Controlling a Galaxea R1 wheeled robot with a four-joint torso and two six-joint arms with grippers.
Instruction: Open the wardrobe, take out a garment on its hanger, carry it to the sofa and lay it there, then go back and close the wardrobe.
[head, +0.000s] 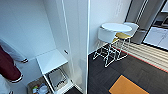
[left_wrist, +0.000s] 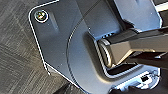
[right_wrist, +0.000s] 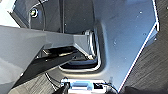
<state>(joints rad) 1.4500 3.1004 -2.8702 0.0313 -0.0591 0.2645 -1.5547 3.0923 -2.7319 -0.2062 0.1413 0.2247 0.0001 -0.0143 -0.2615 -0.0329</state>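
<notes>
The wardrobe (head: 30, 27) stands open on the left of the head view, its white inside bare at the back. Its right door (head: 81, 37) is swung out and I see it almost edge-on. A white shelf (head: 51, 60) sits low inside. At the far left hangs a maroon jacket (head: 7, 66) with a white sleeve (head: 13, 53). Its hanger and the sofa are hidden from here. Both wrist views look down at the robot's own dark plate over grey carpet.
A wire basket (head: 57, 78) and a box of small items (head: 40, 88) sit under the shelf. Right of the door stand a round white table (head: 116, 27) and chairs (head: 106, 37). An orange mat (head: 125, 86) lies on the dark floor.
</notes>
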